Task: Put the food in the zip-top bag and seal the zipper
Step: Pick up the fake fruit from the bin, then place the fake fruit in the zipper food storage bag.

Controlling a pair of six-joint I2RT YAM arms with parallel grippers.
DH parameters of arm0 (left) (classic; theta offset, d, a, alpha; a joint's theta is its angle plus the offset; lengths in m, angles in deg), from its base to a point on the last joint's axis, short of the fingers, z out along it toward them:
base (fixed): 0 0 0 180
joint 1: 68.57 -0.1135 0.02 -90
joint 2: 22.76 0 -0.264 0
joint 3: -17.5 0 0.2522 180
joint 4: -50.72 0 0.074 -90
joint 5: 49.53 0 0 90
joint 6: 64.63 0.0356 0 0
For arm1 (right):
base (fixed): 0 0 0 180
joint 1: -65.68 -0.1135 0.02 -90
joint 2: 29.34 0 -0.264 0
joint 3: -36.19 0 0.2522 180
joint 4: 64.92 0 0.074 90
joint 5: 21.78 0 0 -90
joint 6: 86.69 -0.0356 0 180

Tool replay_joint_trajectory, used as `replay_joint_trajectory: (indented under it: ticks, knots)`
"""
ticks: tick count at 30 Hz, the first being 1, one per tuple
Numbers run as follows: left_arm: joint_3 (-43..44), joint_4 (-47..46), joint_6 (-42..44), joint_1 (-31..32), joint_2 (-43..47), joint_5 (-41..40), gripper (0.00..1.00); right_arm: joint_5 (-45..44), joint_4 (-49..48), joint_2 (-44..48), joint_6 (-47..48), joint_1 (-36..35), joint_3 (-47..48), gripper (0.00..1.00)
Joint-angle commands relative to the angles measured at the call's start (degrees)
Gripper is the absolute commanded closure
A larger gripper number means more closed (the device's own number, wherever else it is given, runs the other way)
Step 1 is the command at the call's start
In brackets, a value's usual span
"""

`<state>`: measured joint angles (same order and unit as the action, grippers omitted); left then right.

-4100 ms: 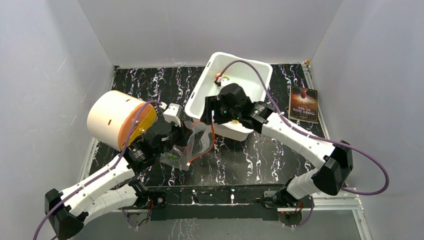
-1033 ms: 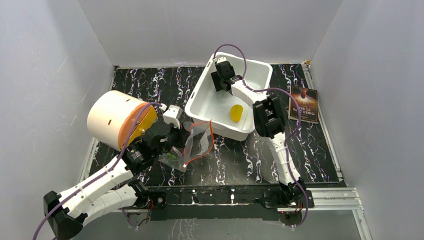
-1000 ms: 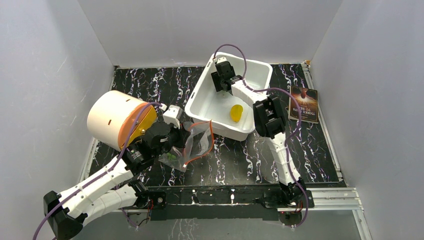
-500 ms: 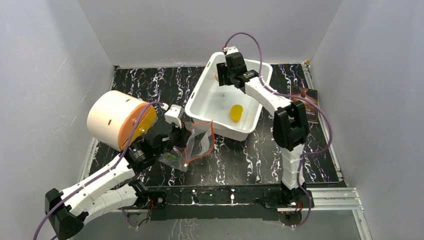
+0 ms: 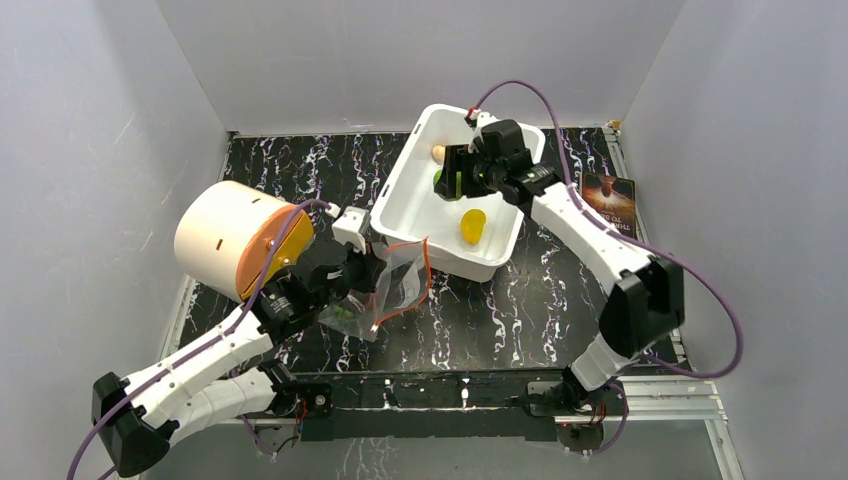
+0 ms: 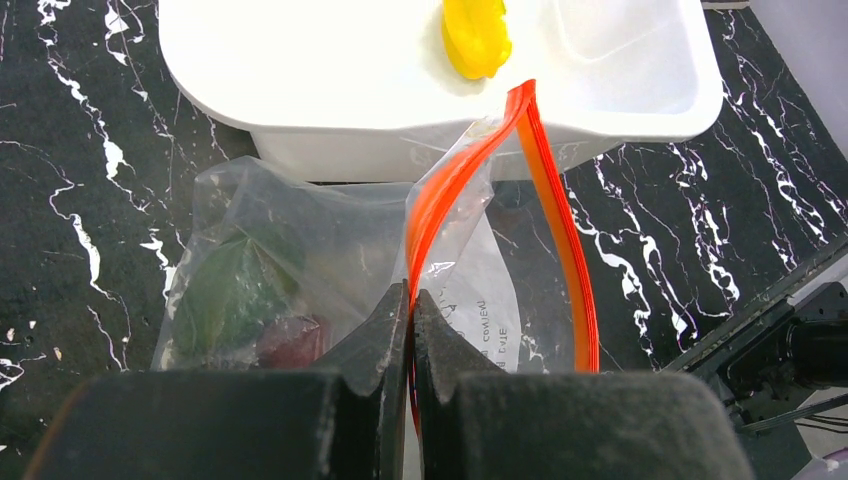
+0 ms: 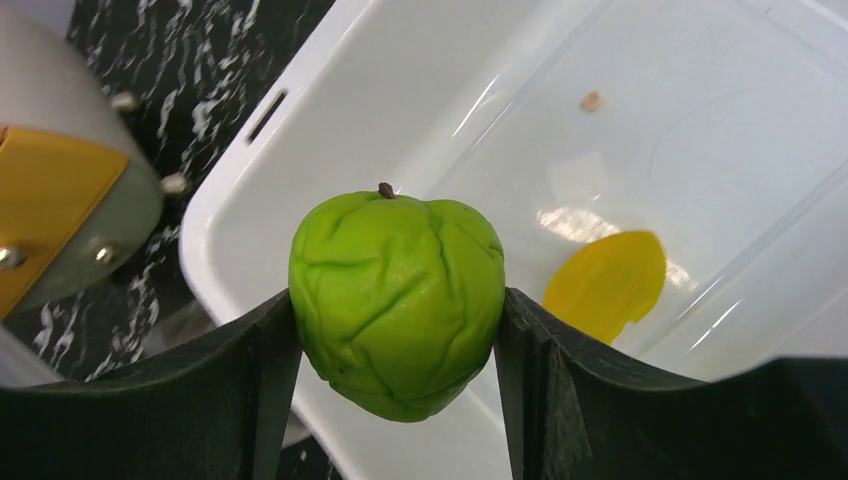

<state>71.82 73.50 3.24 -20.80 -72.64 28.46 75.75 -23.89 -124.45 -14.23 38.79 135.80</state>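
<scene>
We see the cream drum [image 5: 228, 236] lying on its side at the left, its orange lid shut, so we cannot tell what it holds. The white tub [image 5: 392, 200] behind the bag holds a yellow mango piece [image 5: 472, 226] on its floor and a beige bulb [image 5: 438, 151] at its far end. Above the tub the right gripper [image 5: 452, 182] clamps the bright green bell pepper between both fingers. The zip-top bag [image 6: 330, 230] lies on the table against the tub's near wall, with the dark green avocado [image 6: 235, 290] and a purple-brown fruit [image 6: 292, 340] inside. Its mouth gapes, and the left gripper [image 6: 411, 300] is pinched tight on the zipper [image 6: 560, 230] edge
</scene>
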Motion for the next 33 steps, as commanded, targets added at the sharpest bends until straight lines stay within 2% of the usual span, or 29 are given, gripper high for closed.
replay_joint_trajectory:
  ticks: [1,9,13,23,31,33]
  knots:
    - [2.7,-1.4,-0.5,0.0,-0.2,0.0,1.0,9.8,0.0,9.7,-2.1,-1.2,-4.0,0.52]
    - [4.6,-1.5,-0.3,0.0,-2.9,1.4,1.0,19.3,1.2,18.4,-1.7,-3.5,-10.4,0.52]
    - [4.8,-1.9,-0.7,0.0,-2.7,1.2,1.0,21.2,0.2,20.3,-3.8,-6.5,-12.2,0.51]
    - [5.7,-1.6,-1.9,0.0,-2.4,1.4,1.0,17.4,-0.7,17.3,-6.7,-16.1,-15.8,0.48]
    - [6.1,-0.9,-2.8,0.0,-1.5,1.8,1.0,13.2,0.5,14.1,-6.2,-17.6,-15.7,0.43]
    - [5.8,-1.0,-3.1,0.0,-1.1,1.9,1.0,12.7,1.7,13.2,-5.9,-17.6,-15.4,0.39]
